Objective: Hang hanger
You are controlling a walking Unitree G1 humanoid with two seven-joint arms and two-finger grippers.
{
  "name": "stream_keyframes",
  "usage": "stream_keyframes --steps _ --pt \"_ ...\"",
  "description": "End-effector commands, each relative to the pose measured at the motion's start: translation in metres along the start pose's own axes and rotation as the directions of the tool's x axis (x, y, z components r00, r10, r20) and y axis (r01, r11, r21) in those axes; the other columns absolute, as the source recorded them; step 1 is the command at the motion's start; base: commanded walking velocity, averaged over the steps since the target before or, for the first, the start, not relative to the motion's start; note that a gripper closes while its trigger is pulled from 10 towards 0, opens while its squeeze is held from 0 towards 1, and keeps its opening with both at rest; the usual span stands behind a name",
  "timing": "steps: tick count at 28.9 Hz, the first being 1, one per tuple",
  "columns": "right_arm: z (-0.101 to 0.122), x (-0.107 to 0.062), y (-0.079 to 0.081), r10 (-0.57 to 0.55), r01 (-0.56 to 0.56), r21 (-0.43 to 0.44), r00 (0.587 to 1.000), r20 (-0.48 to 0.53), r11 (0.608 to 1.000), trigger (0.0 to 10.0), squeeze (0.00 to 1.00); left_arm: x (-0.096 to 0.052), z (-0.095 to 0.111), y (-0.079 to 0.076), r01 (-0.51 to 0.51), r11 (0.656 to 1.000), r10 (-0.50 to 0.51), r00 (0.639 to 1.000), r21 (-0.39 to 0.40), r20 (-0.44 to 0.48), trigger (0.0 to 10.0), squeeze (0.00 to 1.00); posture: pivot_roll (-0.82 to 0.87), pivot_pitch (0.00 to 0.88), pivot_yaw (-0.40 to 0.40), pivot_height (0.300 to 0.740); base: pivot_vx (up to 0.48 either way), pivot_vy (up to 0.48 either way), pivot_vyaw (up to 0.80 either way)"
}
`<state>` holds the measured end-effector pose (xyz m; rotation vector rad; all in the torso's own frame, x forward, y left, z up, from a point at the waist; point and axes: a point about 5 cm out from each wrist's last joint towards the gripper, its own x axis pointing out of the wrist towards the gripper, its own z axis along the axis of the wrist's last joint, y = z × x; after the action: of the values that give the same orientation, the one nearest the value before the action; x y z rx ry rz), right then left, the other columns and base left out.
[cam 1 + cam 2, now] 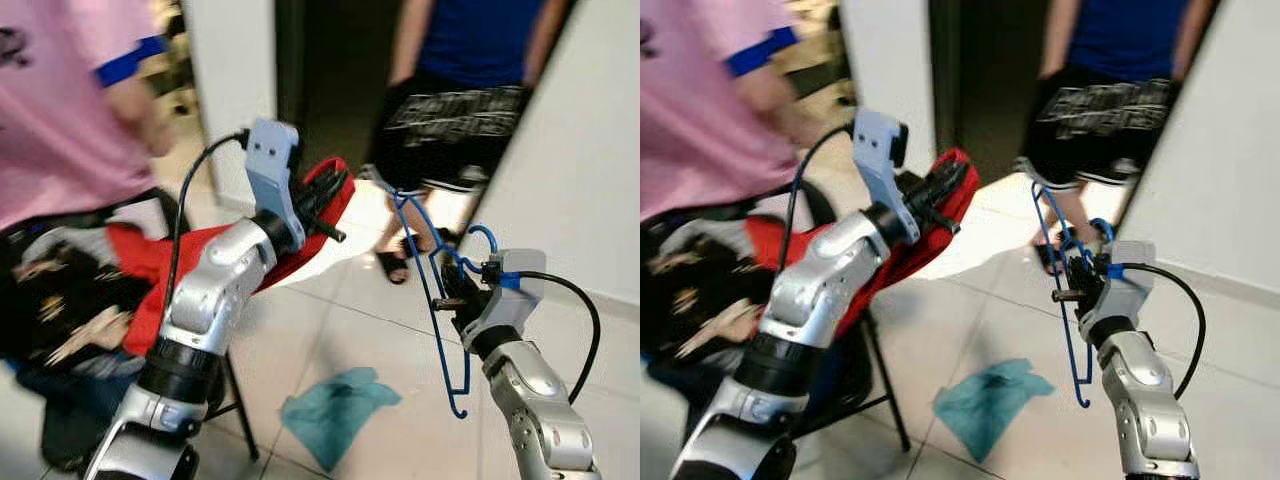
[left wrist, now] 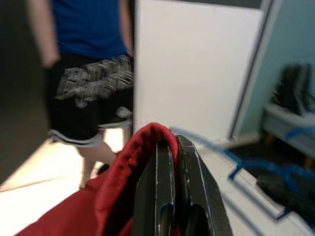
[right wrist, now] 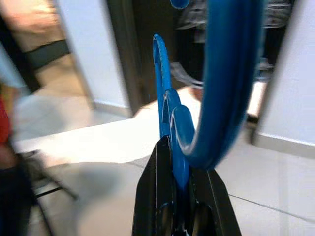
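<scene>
Two closed grips: left gripper (image 1: 325,205) on red garment (image 1: 170,270), right gripper (image 3: 179,196) on blue hanger (image 3: 165,105).

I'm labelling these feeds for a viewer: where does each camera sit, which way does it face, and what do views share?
Left and right eye views: on the head, looking forward and down at the tiled floor; both silver arms show, the left hand holding the red garment, the right hand holding the blue hanger.
Left wrist view: along the left hand's fingers pinching red cloth.
Right wrist view: along the right hand's fingers clamping the hanger.
Shared: the person in a blue top ahead.
</scene>
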<state>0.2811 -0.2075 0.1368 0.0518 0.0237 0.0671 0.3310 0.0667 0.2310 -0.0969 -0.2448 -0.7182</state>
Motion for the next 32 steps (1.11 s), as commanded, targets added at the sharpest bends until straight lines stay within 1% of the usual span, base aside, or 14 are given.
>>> stream_keyframes --steps 1,8,11,16,18,20,21,22,23,24,25,27,29,32 --pt "0.001 0.001 0.001 -0.004 0.004 0.001 1.0 0.005 1.0 10.0 0.0 -0.003 0.003 0.003 -0.013 0.999 0.012 1.0 0.032 0.02 10.0 0.0 0.02 0.019 -0.004 0.74 0.0 0.0 -0.77" --pt "0.001 0.002 -0.001 -0.012 0.012 -0.008 1.0 -0.001 1.0 10.0 0.0 -0.007 -0.003 -0.002 -0.053 0.998 0.052 0.998 0.026 0.029 10.0 0.0 0.01 0.019 -0.012 0.74 0.0 0.0 -0.77" --pt "0.001 0.002 -0.004 -0.021 0.021 -0.034 1.0 -0.014 0.999 10.0 0.0 -0.008 -0.008 -0.004 -0.076 0.997 0.075 0.997 0.008 0.025 10.0 0.0 0.0 0.014 -0.02 0.74 0.0 0.0 -0.77" --pt "0.001 0.004 -0.007 -0.03 0.029 -0.053 0.999 -0.019 0.998 10.0 0.0 -0.011 -0.013 -0.003 -0.079 0.996 0.079 0.997 0.042 0.007 10.0 0.0 0.0 0.014 -0.02 0.74 0.0 0.0 -0.77" --pt "0.002 0.006 -0.009 -0.04 0.037 -0.085 0.999 -0.028 0.996 10.0 0.0 -0.02 -0.02 0.005 -0.103 0.992 0.105 0.994 0.073 -0.025 10.0 0.0 -0.01 0.014 -0.023 0.74 0.0 0.0 -0.77" --pt "0.002 0.006 -0.009 -0.04 0.037 -0.085 0.999 -0.028 0.996 10.0 0.0 -0.02 -0.02 0.005 -0.103 0.992 0.105 0.994 0.073 -0.025 10.0 0.0 -0.01 0.014 -0.023 0.74 0.0 0.0 -0.77" --pt "0.002 0.006 -0.01 -0.043 0.039 -0.103 0.999 -0.031 0.994 10.0 0.0 -0.026 -0.024 0.01 -0.124 0.989 0.128 0.991 0.08 -0.039 10.0 0.0 -0.01 0.014 -0.024 0.74 0.0 0.0 -0.77" --pt "0.002 0.006 -0.01 -0.043 0.039 -0.103 0.999 -0.031 0.994 10.0 0.0 -0.026 -0.024 0.01 -0.124 0.989 0.128 0.991 0.08 -0.039 10.0 0.0 -0.01 0.014 -0.024 0.74 0.0 0.0 -0.77" --pt "0.003 0.006 -0.011 -0.044 0.039 -0.117 0.998 -0.037 0.992 10.0 0.0 -0.037 -0.032 0.018 -0.175 0.981 0.181 0.981 0.084 -0.064 10.0 0.0 -0.01 0.016 -0.024 0.74 0.0 0.0 -0.77" --pt "0.003 0.006 -0.011 -0.044 0.039 -0.117 0.998 -0.037 0.992 10.0 0.0 -0.037 -0.032 0.018 -0.175 0.981 0.181 0.981 0.084 -0.064 10.0 0.0 -0.01 0.016 -0.024 0.74 0.0 0.0 -0.77" --pt "0.002 0.005 -0.012 -0.045 0.039 -0.129 0.998 -0.045 0.991 10.0 0.0 -0.05 -0.044 0.027 -0.234 0.97 0.239 0.966 0.059 -0.098 10.0 0.0 -0.01 0.017 -0.028 0.74 0.0 0.0 -0.77" --pt "0.002 0.005 -0.012 -0.045 0.039 -0.129 0.998 -0.045 0.991 10.0 0.0 -0.05 -0.044 0.027 -0.234 0.97 0.239 0.966 0.059 -0.098 10.0 0.0 -0.01 0.017 -0.028 0.74 0.0 0.0 -0.77" --pt "-0.001 0.002 -0.014 -0.048 0.038 -0.145 0.997 -0.063 0.989 10.0 0.0 -0.068 -0.063 0.034 -0.309 0.951 0.309 0.939 0.021 -0.151 10.0 0.0 -0.02 0.023 -0.03 0.74 0.0 0.0 -0.77" --pt "-0.002 -0.001 -0.015 -0.046 0.035 -0.15 0.997 -0.068 0.988 10.0 0.0 -0.071 -0.066 0.032 -0.313 0.95 0.31 0.938 0.003 -0.156 10.0 0.0 -0.02 0.024 -0.029 0.74 0.0 0.0 -0.77"
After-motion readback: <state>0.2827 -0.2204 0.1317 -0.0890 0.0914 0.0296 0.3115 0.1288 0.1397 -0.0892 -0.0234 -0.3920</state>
